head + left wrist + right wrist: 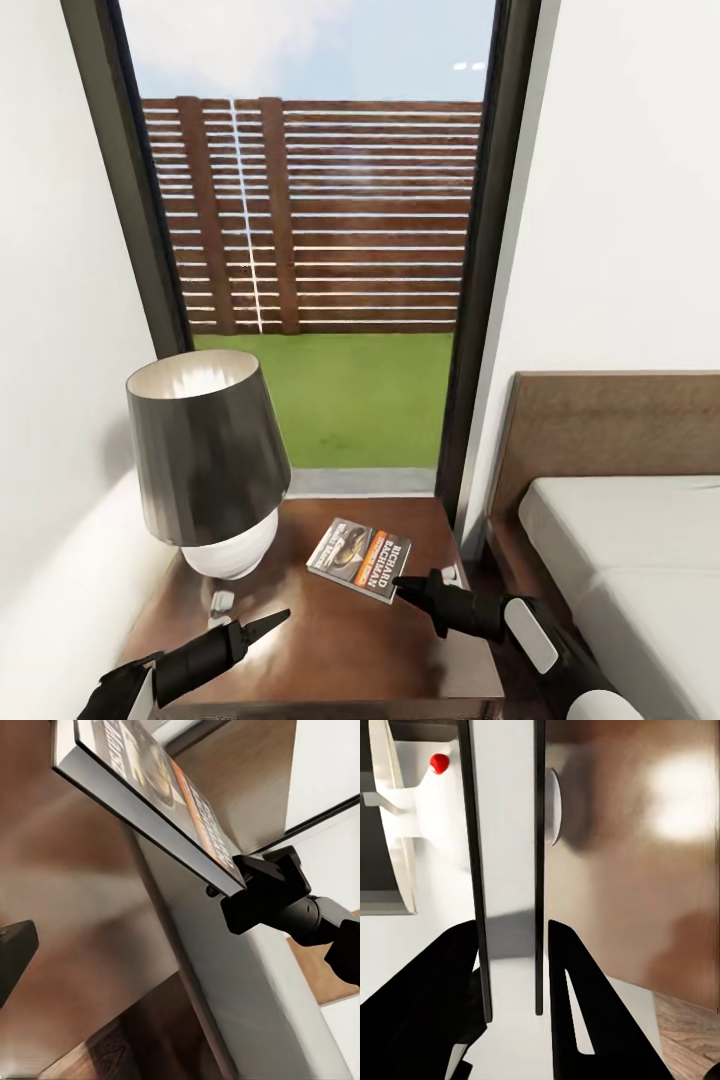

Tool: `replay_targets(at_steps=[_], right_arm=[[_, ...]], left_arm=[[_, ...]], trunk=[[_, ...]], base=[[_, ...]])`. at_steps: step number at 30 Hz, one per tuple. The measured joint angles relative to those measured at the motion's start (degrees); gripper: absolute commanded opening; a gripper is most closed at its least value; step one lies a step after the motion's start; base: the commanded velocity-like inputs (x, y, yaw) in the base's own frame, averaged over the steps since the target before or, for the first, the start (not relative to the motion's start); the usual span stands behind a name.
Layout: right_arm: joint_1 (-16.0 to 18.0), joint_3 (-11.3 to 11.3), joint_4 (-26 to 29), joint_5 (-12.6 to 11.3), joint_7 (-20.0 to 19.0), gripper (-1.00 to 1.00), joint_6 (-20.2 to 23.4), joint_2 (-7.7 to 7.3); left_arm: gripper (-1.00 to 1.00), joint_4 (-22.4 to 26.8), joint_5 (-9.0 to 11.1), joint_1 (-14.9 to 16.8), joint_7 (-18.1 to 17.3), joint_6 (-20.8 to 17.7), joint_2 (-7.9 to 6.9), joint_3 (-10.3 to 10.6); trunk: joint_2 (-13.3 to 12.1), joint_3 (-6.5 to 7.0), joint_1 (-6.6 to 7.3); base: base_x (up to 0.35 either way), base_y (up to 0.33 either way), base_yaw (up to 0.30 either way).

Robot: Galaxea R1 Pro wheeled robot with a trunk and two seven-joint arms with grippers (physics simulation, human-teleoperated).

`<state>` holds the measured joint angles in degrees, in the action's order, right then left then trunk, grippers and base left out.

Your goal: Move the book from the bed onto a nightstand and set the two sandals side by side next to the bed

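the book (360, 558) is above the nightstand (340, 640), just right of the lamp (205, 460), pinched by its near edge in your right gripper (405, 585); the jaws clamp its grey page edge (510, 907). whether the book rests flat or hangs slightly above the top cannot be told. risk: releasing while it is tilted could let it slide toward the edge. your left gripper (275, 620), its jaw state unclear, sits near the lamp; a swing there could knock it.
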<state>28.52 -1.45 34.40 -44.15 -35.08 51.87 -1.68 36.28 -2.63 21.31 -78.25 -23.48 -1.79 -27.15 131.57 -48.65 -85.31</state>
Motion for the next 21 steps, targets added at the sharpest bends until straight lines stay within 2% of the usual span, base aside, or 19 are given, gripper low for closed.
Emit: replay_targets(at_steps=[21], right_arm=[[0.0,0.0,0.0,0.0,0.0,-1.0,0.0,0.0]], left_arm=[[1.0,0.0,0.0,0.0,0.0,0.0,0.0,0.0]], trunk=[[8.4,-3.77,-4.61]], base=[[0.0,0.0,0.0]])
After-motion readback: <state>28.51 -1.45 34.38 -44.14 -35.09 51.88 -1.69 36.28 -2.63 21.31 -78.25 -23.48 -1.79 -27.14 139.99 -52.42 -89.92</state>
